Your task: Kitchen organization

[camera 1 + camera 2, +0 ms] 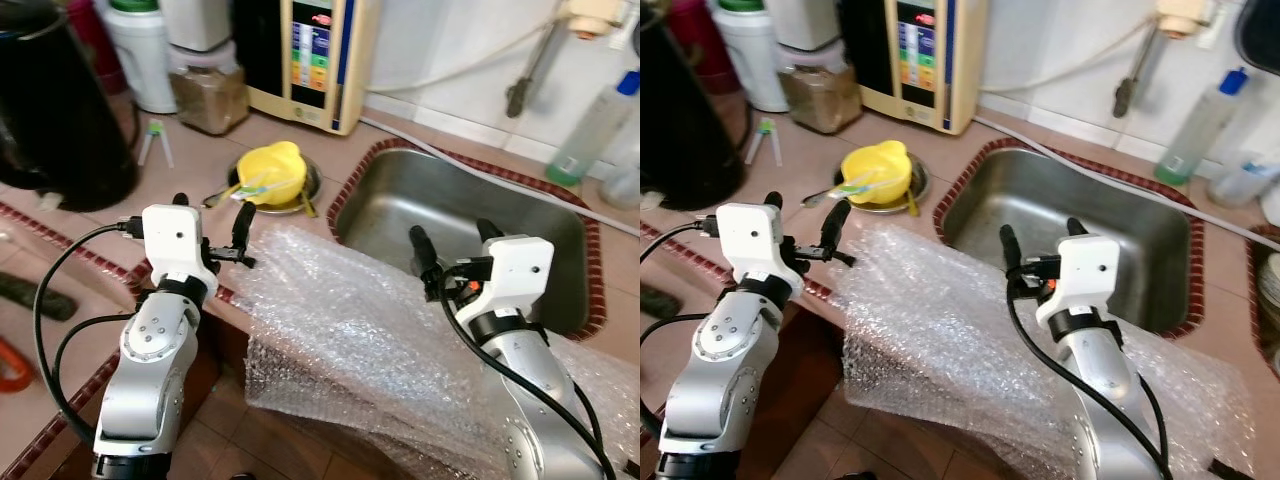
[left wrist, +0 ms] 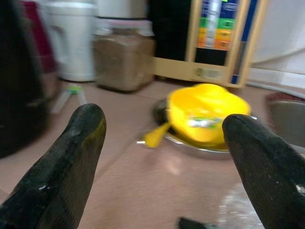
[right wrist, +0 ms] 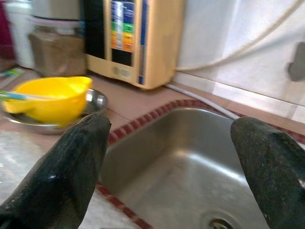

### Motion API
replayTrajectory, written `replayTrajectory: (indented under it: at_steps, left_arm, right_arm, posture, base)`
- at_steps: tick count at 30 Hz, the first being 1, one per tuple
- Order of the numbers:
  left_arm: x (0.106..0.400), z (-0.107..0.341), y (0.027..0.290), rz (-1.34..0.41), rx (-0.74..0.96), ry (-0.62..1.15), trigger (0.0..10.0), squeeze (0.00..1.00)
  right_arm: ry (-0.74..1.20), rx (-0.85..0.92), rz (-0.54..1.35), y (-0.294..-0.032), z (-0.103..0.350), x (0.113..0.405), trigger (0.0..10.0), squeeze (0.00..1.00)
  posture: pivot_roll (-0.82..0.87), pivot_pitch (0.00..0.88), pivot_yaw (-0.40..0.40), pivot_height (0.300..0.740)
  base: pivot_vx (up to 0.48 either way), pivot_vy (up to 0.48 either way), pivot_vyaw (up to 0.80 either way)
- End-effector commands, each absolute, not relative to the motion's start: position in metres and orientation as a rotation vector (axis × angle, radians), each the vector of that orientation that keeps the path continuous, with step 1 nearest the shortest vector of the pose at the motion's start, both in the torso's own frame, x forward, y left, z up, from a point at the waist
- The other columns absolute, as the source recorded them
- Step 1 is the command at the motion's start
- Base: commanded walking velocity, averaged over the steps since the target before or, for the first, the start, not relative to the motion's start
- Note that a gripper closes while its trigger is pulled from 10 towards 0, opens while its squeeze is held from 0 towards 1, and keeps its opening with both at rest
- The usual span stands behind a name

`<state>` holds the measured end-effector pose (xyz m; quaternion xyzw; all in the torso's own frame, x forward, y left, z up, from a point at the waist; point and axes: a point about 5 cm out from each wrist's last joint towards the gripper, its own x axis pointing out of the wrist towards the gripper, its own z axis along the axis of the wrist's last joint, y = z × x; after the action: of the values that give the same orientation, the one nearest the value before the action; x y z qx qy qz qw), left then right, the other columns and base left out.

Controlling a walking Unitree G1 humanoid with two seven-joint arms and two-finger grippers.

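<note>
1. Bubble wrap (image 1: pixel 350 330), a clear crumpled sheet, lies draped over the front edge of the tiled bench (image 1: pixel 150 210), between the two arms, with its far edge just beside the sink (image 1: pixel 540 250) rim.
2. Left hand (image 1: pixel 212 222): fingers spread wide, holding nothing, raised at the sheet's left corner and pointed toward the yellow bowl (image 1: pixel 270 172).
3. Right hand (image 1: pixel 450 238): fingers likewise wide and empty, poised above the sheet's far edge, aimed into the steel sink.
4. The yellow bowl sits on a small metal plate (image 1: pixel 305 195) with a toothbrush-like stick (image 1: pixel 850 187) across it, near the sheet but apart from it.
5. Background: a black kettle (image 1: pixel 50 110), a jar of brown powder (image 1: pixel 208 95) and a cream appliance (image 1: pixel 310 60) stand along the wall.
6. Judged step: gathering the sheet off the bench. A good grasp would lower each hand onto its own edge, pinch a fold rather than a single layer, and close both before lifting.
7. Risk: the thin film may slip, or drag against the bowl and plate.
</note>
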<state>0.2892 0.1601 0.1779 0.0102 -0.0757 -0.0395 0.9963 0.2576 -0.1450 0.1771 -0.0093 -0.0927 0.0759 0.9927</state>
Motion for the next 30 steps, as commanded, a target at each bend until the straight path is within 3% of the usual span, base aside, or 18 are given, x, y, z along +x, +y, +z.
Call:
replayTrajectory:
  at_steps: [1,21,30]
  left_arm:
    - [0.2891,0.1772,0.1566,-0.09,0.021,-0.152,10.0,0.0]
    - [0.2865,0.1813,0.1537,-0.148,0.005,-0.177,10.0,0.0]
    - [0.2868,0.1797,0.1533,-0.159,0.001,-0.169,10.0,0.0]
  right_arm:
    - [-0.189,-0.021,0.129,-0.1499,0.1777,0.2566,10.0,0.0]
    - [-0.204,-0.025,0.138,-0.1495,0.1809,0.2589,10.0,0.0]
    - [-0.204,-0.037,0.143,-0.1495,0.1807,0.2583,10.0,0.0]
  posture:
    - [0.01,0.11,-0.055,0.74]
    - [0.01,0.114,-0.057,0.74]
    - [0.01,0.111,-0.055,0.74]
  base:
    - [0.0,0.0,0.0]
    - [0.0,0.0,0.0]
    - [0.255,0.0,0.0]
